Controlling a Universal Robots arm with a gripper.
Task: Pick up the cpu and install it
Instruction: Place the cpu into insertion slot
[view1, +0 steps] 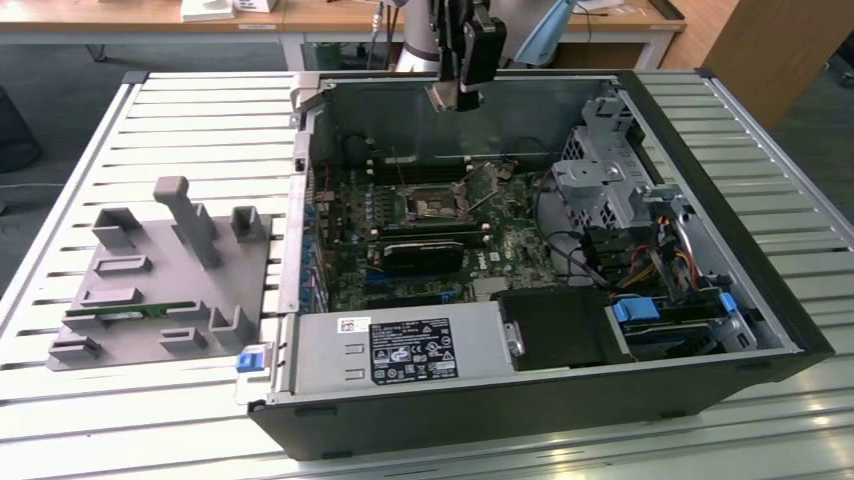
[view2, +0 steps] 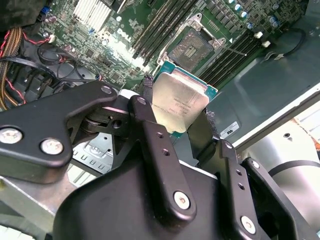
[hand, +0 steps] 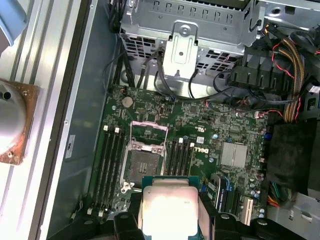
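My gripper (view1: 458, 98) hangs above the far wall of the open computer case (view1: 787, 330) and is shut on the cpu (view1: 443, 95), a small square chip with a dull silver top. In both wrist views the cpu (view2: 177, 102) (hand: 169, 207) sits with its flat top in view between the black fingers (view2: 150, 135). The empty cpu socket (view1: 434, 207) (view2: 191, 47) (hand: 142, 162) lies below on the green motherboard (view1: 360, 215) with its metal retention frame swung up. The chip is well above the socket and touches nothing.
A grey plastic fixture (view1: 147, 290) with a thin green memory stick (view1: 127, 312) lies at the exterior view's left. Inside the case are a power supply (view1: 400, 350), a metal drive cage (view1: 601, 180) and bundled cables (view1: 641, 265). Memory slots (hand: 111, 165) flank the socket.
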